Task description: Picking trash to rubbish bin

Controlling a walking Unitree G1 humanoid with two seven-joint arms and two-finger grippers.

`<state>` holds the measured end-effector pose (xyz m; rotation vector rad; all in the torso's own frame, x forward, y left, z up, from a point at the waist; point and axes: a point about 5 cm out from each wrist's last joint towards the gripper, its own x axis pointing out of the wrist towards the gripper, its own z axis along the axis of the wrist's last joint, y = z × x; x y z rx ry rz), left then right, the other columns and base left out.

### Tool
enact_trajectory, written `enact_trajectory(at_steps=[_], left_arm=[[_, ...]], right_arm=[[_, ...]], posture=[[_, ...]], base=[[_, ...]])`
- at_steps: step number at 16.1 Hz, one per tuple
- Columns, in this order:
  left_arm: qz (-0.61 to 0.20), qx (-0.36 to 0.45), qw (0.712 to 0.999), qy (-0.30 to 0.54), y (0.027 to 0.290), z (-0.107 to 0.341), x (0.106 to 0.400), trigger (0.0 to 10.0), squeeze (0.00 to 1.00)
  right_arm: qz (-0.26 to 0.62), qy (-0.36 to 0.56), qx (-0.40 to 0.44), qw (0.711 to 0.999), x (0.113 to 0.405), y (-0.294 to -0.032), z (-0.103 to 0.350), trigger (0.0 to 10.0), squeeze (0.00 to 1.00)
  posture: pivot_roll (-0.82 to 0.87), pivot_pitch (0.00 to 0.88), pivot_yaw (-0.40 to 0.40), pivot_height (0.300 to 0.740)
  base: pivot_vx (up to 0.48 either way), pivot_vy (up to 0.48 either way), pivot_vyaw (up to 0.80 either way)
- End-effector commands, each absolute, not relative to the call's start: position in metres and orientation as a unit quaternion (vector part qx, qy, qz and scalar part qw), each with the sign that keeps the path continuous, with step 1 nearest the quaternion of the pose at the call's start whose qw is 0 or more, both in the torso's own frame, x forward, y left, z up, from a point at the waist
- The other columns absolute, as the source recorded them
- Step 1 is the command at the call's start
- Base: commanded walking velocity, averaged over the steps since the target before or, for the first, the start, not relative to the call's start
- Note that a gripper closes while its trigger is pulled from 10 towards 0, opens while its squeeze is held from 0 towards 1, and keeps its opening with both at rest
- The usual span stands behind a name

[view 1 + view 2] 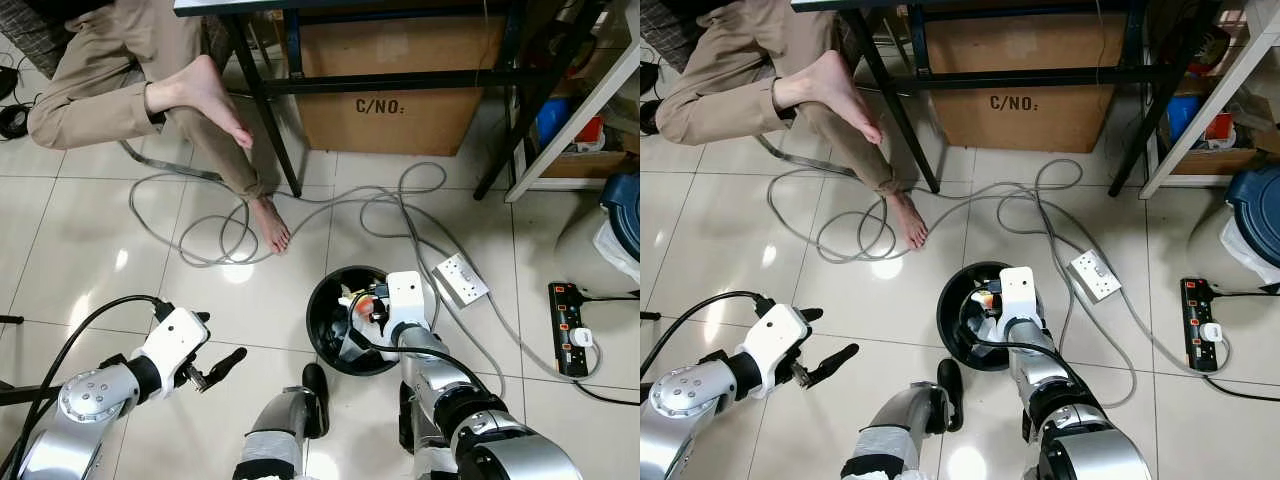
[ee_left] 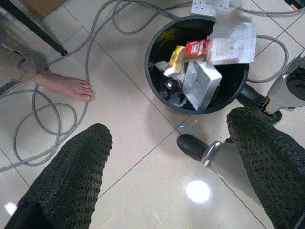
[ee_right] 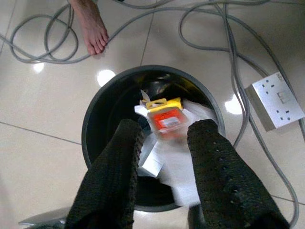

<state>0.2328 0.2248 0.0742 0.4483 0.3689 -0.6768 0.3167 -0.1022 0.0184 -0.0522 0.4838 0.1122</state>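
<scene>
Hovering right over the round black plastic rubbish bin [image 1: 325,335] on the pale tiled floor [image 1: 90,270], the right gripper [image 3: 164,143] is holding its two black fingers apart, with nothing pressed between them. In the right wrist view a small orange-and-yellow packet [image 3: 164,118] is lying just beyond the fingertips, on top of white paper wrappers [image 3: 178,169] already inside the bin; it looks blurred, so I am guessing it is dropping or has only just landed. The step in hand, as I am reading it, is the release of trash into the bin.

The left gripper [image 1: 215,368] is hanging low on the robot's left side above bare tile, well apart from the bin, its fingers spread and carrying nothing. Its wrist camera is looking across at the bin, where a red-and-yellow packet [image 2: 193,49], a white flat box [image 2: 202,86] and a crumpled white sheet [image 2: 233,40] are piled near the rim.

A person is sitting beyond the bin, one bare foot [image 1: 270,222] resting on the floor among loops of grey cable [image 1: 190,235], and a white double socket block [image 1: 460,280] is lying just beside the bin on the robot's right.

Next, I am expecting the right arm to need lifting straight up out of the bin mouth, without hooking the rim or the cable, and then a look around for any more litter. No loose trash on the open floor is catching my eye from here.
</scene>
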Motion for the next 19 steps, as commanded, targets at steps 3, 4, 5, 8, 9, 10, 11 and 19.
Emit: enact_trajectory(at_steps=[3, 4, 5, 8, 9, 10, 11, 19], left_arm=[[-0.328, 0.223, 0.895, 0.204, 0.231, 0.065, 0.222, 10.0, 0.00], [-0.329, 0.224, 0.894, 0.205, 0.231, 0.065, 0.222, 10.0, 0.00], [-0.329, 0.225, 0.894, 0.206, 0.231, 0.065, 0.222, 10.0, 0.00], [-0.328, 0.226, 0.893, 0.208, 0.232, 0.064, 0.222, 10.0, 0.00], [-0.328, 0.227, 0.893, 0.208, 0.231, 0.063, 0.222, 10.0, 0.00], [-0.328, 0.227, 0.893, 0.207, 0.230, 0.062, 0.223, 10.0, 0.00], [-0.328, 0.227, 0.894, 0.207, 0.230, 0.062, 0.223, 10.0, 0.00], [-0.323, 0.215, 0.903, 0.185, 0.215, 0.058, 0.238, 10.0, 0.00]], right_arm=[[0.074, 0.261, -0.023, 0.962, 0.304, -0.094, 0.005, 10.0, 1.00], [0.076, 0.261, -0.023, 0.962, 0.304, -0.094, 0.005, 10.0, 1.00], [0.077, 0.261, -0.024, 0.962, 0.304, -0.094, 0.005, 10.0, 1.00], [0.087, 0.254, -0.023, 0.963, 0.305, -0.091, 0.007, 10.0, 1.00], [0.090, 0.250, -0.032, 0.964, 0.306, -0.091, 0.008, 10.0, 1.00], [0.089, 0.248, -0.029, 0.964, 0.307, -0.091, 0.009, 10.0, 1.00], [0.089, 0.247, -0.030, 0.964, 0.307, -0.091, 0.010, 10.0, 1.00], [0.082, 0.194, -0.054, 0.976, 0.317, -0.106, 0.024, 10.0, 0.00]], posture=[[0.18, 0.451, 0.194, 0.740], [0.18, 0.449, 0.194, 0.740], [0.18, 0.448, 0.194, 0.740], [0.18, 0.441, 0.192, 0.740], [0.18, 0.437, 0.190, 0.740], [0.17, 0.432, 0.186, 0.740], [0.17, 0.430, 0.185, 0.740], [0.12, 0.370, 0.151, 0.740]], base=[[0.000, 0.000, 0.00], [0.000, 0.000, 0.00], [0.000, 0.000, 0.00], [0.000, 0.000, 0.00], [0.000, 0.000, 0.00], [0.000, 0.000, 0.00], [0.000, 0.000, 0.00], [0.000, 0.000, 0.00]])
